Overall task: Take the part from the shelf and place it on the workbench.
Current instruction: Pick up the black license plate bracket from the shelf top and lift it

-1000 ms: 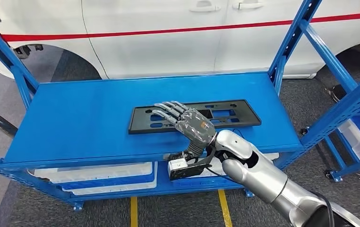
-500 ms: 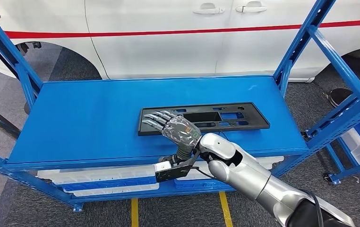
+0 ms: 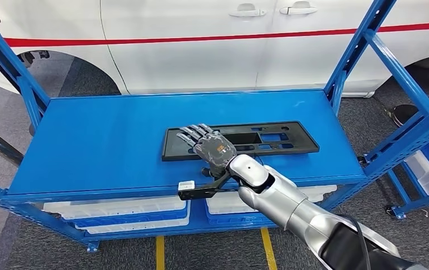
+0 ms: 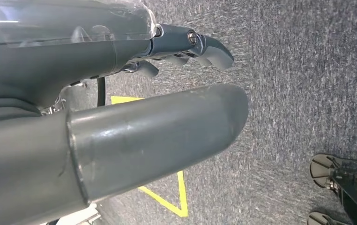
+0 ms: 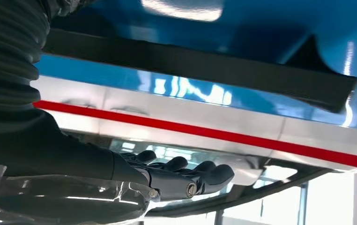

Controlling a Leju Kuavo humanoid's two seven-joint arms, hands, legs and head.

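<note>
Right hand (image 3: 212, 147) lies palm down over the left end of the part (image 3: 268, 138), a flat black rectangular frame with several cut-outs, its fingers stretched out and a little apart toward the frame's far edge. Whether the fingers press on the plastic or hang just above it cannot be told from the head view; nothing is clasped in them. The right wrist view looks past the dark fingertips (image 5: 211, 174), extended side by side, toward the part's dark edge (image 5: 204, 68) on the glossy blue board. Left hand (image 4: 134, 51) hangs low beside the body above grey carpet, thumb and fingers apart with nothing between them.

Beyond the right hand, the part rests flat on the top board of the shelf (image 3: 99, 140), right of the board's middle and nearer its front edge, long side running parallel to that edge. White trays (image 3: 122, 207) sit on the lower level. No readable writing shows on the part or the rack.

Behind the shelf stands a white car (image 3: 201, 45) with a red stripe along its doors. Grey carpet with yellow floor tape (image 3: 159, 252) lies under the rack.
</note>
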